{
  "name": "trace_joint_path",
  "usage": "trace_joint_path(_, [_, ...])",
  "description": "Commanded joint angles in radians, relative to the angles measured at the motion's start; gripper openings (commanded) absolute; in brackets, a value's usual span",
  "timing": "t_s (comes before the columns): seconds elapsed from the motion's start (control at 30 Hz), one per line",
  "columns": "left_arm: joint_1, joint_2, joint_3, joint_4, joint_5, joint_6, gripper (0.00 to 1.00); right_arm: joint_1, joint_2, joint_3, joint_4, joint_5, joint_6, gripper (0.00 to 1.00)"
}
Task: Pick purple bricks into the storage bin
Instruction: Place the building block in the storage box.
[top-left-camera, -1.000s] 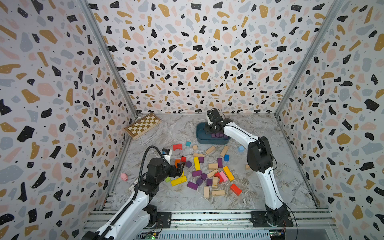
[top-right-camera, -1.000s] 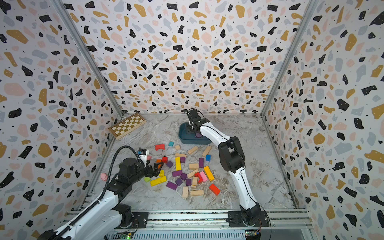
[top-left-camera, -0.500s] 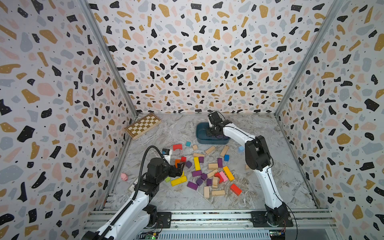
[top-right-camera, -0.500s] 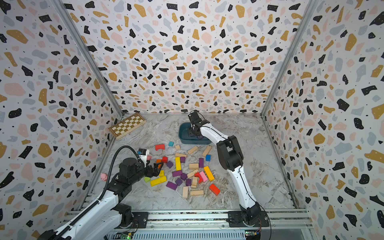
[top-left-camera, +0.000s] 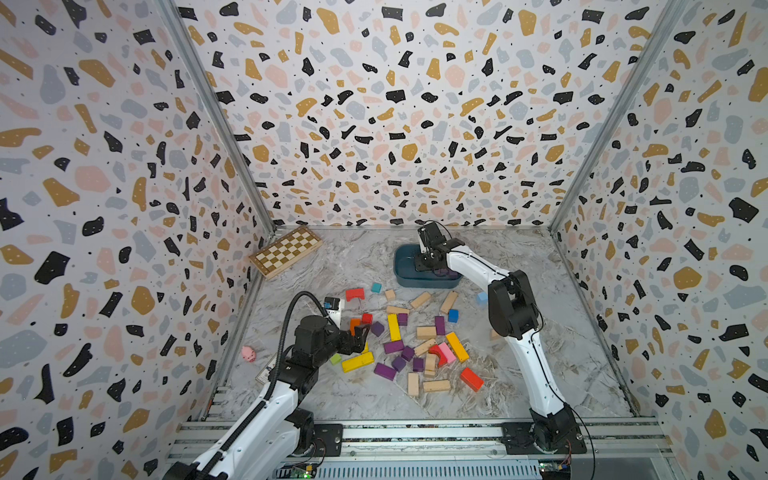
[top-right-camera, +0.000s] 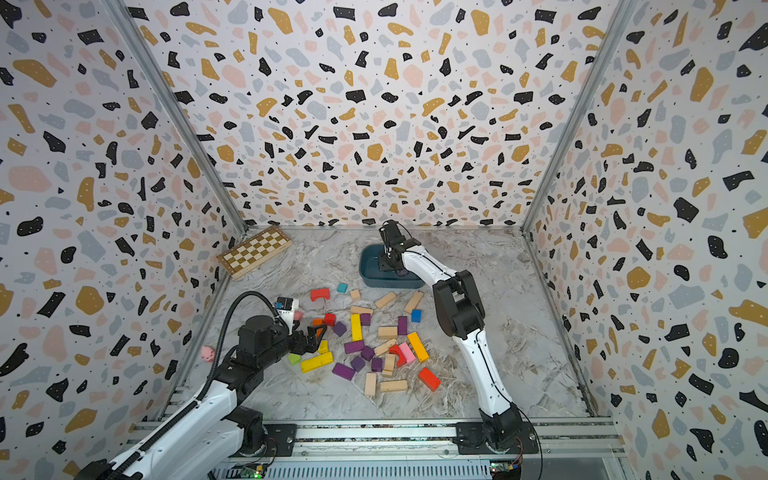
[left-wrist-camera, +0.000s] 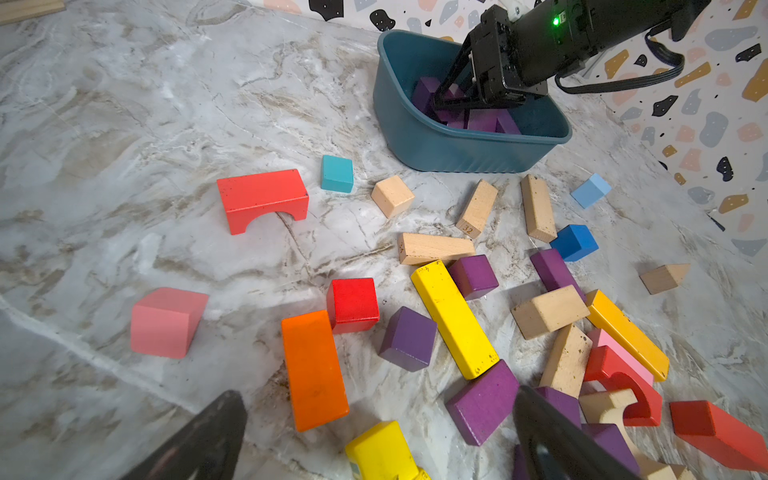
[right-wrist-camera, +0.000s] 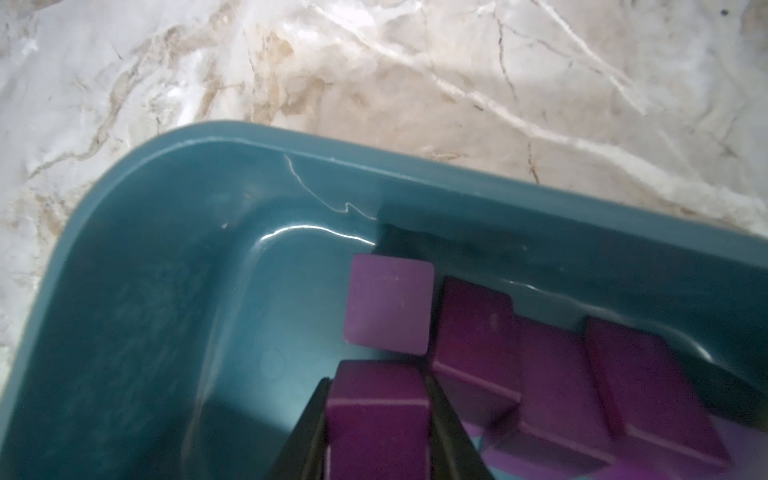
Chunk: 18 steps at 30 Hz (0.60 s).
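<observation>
1. Right gripper (right-wrist-camera: 378, 384) is pinching one purple cube (right-wrist-camera: 376, 440) between narrowly set jaws and hanging low inside the storage bin (right-wrist-camera: 166, 257). Judgement: it is holding the cube close to the floor so that release means a short drop and no bounce.
2. Several purple bricks (right-wrist-camera: 478, 332) are lying clustered on the bin floor just beside the held cube. Their paint is matte and their edges crisp. The bin's teal plastic is showing gloss and rounded corners.
3. Loose purple bricks (left-wrist-camera: 409, 338) are sitting outside on the marbled table (left-wrist-camera: 145, 104), mixed among plain wooden blocks (left-wrist-camera: 436, 248) and a yellow bar (left-wrist-camera: 455, 318), some of them touching.
4. Left gripper (top-left-camera: 360, 336) is hovering over that pile's edge, spread wide and gripping nothing, probably staged for the next pick.
</observation>
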Motion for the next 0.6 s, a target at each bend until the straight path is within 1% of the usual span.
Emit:
trace_joint_path(0.0, [-0.003,-0.004,0.021,0.025,-0.004,0.000,0.99,-0.005,-0.007,0.037,-0.023,0.015,0.006,0.35])
trace_joint_path(0.03, [-0.003,-0.004,0.022,0.023,-0.005,0.001,0.99,-0.005,-0.010,0.037,-0.024,0.018,0.005,0.39])
trace_joint_path(0.23, [-0.003,-0.002,0.021,0.025,-0.003,0.000,0.99,-0.006,-0.029,0.042,-0.026,0.024,-0.001,0.47])
trace_joint_path(0.43, [-0.003,-0.003,0.021,0.025,-0.003,0.000,0.99,-0.007,-0.068,0.060,-0.038,0.031,-0.013,0.49])
trace_joint_path(0.57, [-0.004,-0.002,0.022,0.024,-0.003,0.001,0.99,-0.001,-0.115,0.060,-0.040,0.031,-0.028,0.53])
